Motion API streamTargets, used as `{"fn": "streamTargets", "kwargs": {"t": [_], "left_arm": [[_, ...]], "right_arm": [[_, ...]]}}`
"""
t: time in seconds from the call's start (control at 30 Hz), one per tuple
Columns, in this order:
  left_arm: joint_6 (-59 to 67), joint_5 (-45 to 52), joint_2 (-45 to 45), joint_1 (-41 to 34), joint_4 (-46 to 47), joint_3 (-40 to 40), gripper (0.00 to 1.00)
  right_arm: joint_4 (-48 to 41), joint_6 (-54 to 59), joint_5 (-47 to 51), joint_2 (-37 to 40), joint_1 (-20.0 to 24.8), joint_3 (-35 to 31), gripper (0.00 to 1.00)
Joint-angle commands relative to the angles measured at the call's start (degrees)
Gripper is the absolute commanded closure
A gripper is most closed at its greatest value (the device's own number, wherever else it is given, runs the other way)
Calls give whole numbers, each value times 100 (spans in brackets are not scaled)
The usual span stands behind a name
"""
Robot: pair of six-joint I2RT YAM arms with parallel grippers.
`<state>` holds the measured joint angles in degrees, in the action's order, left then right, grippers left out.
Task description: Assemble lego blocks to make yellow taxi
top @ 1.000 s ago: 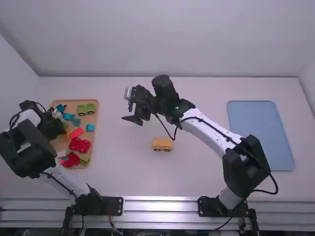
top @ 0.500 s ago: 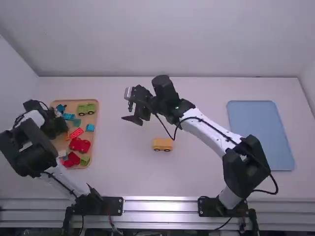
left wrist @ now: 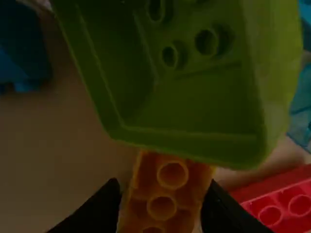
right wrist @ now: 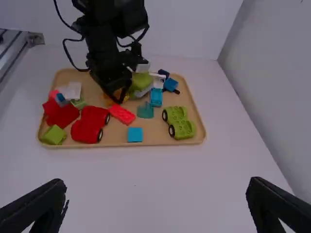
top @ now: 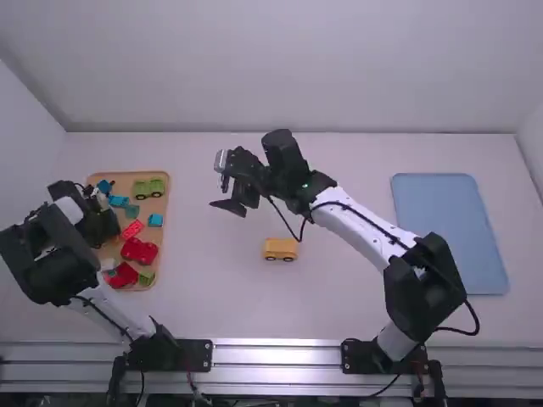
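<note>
White bench [top: 339, 305], metal rail [top: 280, 354] along its near edge, both arm bases there. Near end of the tan tray [top: 163, 254], on the left: red block [top: 121, 275], white block [right wrist: 73, 91] next to it, lime block [top: 146, 278] by the tray's near right corner. Just past those, red car [top: 138, 250] with black wheels. About level with it, mid-bench, well apart from the tray: yellow-orange car base [top: 280, 248], upright on its wheels. Left gripper [top: 102, 237] is down in the tray, closing on a yellow-orange block [left wrist: 167, 194]; fingers sit one each side of it in the left wrist view, studs between them. Big green block [left wrist: 204, 107] is right by that one, hollow side toward the camera, overlapping its end in view. Red brick [top: 131, 229] beside the pair, then small blue block [top: 155, 220], teal piece [top: 131, 210] and blue brick [top: 118, 201]. Blue mat [top: 450, 233] lies flat, far right. Right gripper [top: 226, 197] hangs over the bench between tray and mat, fingers spread wide, nothing in them. Tray's far end: green car [top: 148, 188] on its wheels, dark blue piece [top: 103, 186] to its left. Plain wall [top: 288, 68] behind all of it.
</note>
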<state>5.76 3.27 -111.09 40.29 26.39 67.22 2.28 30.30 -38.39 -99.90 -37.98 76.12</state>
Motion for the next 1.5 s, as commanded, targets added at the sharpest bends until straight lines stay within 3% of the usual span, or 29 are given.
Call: {"fn": "streamTargets", "kwargs": {"t": [0.0, 0.3, 0.43, 0.67, 0.87, 1.07, 1.17, 1.27, 1.47], "left_arm": [[2, -144, 155, -11, 111, -44, 60], [260, -101, 155, 9, 271, -68, 63], [258, -76, 153, 11, -15, -223, 73], [-42, -48, 275, 31, 79, -17, 76], [531, 1095, 1322, 26, 361, -42, 79], [1078, 2562, 2706, -181, -9, -721, 81], [1403, 3543, 3504, -603, -859, -1482, 82], [1408, 4378, 4024, -1215, -1733, -2131, 85], [1423, 5335, 4142, -2496, -2649, -2503, 92]], "right_arm": [[-2, -7, -9, 87, 11, 149, 1], [-11, -7, -11, 87, 11, 136, 1], [7, -7, -11, 87, 11, 105, 1], [9, 55, -39, 87, 11, 105, 1], [81, 483, -81, 87, 7, 28, 1], [391, -319, 382, -4, 188, 31, 1], [1165, -1139, -286, -398, 492, 42, 1], [2063, -1906, -1563, -846, 839, 42, 1], [3720, -3281, -3432, -1392, 1217, 39, 1]]}}
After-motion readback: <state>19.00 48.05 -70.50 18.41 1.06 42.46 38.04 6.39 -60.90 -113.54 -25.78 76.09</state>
